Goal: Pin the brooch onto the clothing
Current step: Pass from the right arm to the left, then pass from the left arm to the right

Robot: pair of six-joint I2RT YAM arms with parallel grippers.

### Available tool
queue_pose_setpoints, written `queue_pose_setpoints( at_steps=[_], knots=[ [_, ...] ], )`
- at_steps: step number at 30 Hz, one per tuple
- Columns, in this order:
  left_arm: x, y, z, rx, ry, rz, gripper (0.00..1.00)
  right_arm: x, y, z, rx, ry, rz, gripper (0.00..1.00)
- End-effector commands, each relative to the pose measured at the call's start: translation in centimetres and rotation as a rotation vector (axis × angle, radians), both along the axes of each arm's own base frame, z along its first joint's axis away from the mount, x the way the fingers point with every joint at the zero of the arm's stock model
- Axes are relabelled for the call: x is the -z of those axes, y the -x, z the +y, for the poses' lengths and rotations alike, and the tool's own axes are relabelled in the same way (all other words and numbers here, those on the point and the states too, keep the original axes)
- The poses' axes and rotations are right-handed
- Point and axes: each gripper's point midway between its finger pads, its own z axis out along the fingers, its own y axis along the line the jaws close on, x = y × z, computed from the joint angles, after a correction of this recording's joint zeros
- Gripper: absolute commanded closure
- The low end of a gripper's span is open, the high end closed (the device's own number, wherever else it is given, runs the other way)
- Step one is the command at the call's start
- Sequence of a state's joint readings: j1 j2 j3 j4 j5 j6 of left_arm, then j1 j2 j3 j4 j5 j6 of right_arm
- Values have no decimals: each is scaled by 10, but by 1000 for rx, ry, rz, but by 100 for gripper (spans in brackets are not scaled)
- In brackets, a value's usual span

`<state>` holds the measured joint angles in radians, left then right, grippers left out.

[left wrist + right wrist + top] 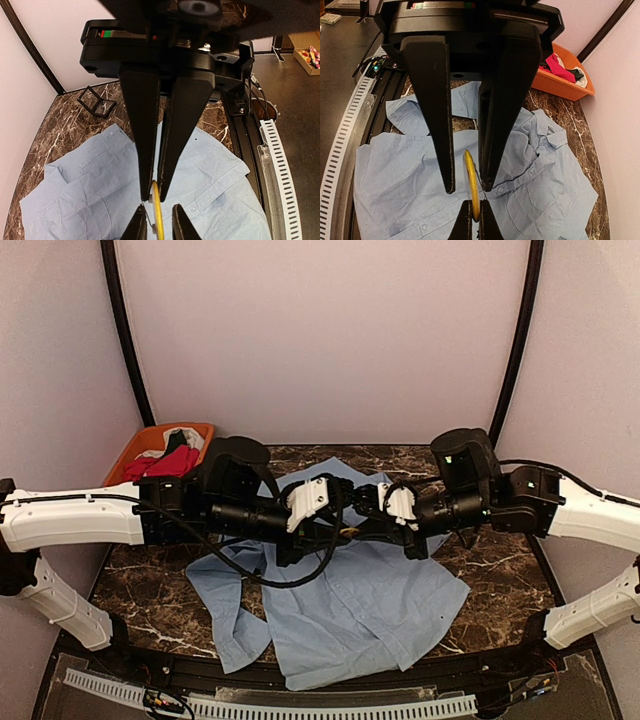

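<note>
Right jaws: the right gripper (474, 225) is clenched on the brooch (470, 175), pinching its lower edge at the bottom centre of the right wrist view.
Left jaws: the left gripper (161, 227) is released, its jaws a little apart on either side of the brooch. We see gaps and no firm contact.
Brooch: a small yellow ring seen edge-on, held in the air at the centre of the top view, above the shirt and clear of it. A thin wire beside it may be its pin.
Handling: we judge it light, stiff and smooth, so it is apt to slip or twist between flat jaws. The pin looks easily bent, so we would hold the rim and leave the pin free.
Clothing: the light blue shirt (370, 610) lies rumpled in the lower centre of the top view. It is soft and limp and likely to bunch under a push.
Worktop: the dark marbled worktop (500, 550) carries the shirt.
Bin: the orange bin (122, 462) of other garments sits at the upper left, well apart.
</note>
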<state>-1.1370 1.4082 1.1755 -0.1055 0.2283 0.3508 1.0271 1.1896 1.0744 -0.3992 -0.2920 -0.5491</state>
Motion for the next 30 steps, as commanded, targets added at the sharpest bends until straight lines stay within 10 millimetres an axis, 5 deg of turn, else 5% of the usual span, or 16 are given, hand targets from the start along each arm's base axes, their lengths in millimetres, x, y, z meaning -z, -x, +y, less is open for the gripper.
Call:
queue_pose_setpoints(
  at_steps=[1, 14, 16, 19, 20, 26, 30],
  knots=[
    [-9, 4, -2, 11, 21, 11, 82, -8, -8, 4, 13, -7, -24, 100],
    [2, 2, -6, 7, -10, 34, 99, -15, -8, 4, 11, -21, -39, 98],
    [3, 0, -7, 0, -6, 32, 99, -16, -7, 2, 14, -27, -45, 77],
    [-5, -3, -3, -29, 39, 0, 99, -20, -8, -3, 31, -57, -76, 15],
    [-14, -3, 0, -33, 93, -27, 99, -24, -9, -6, 40, -78, -92, 3],
    [-52, 16, 30, 9, 447, -241, 99, -49, -5, -21, 58, -247, -142, 1],
    [-51, 38, 39, 114, 571, -336, 99, -62, 2, -24, 29, -393, -224, 1]
  ],
)
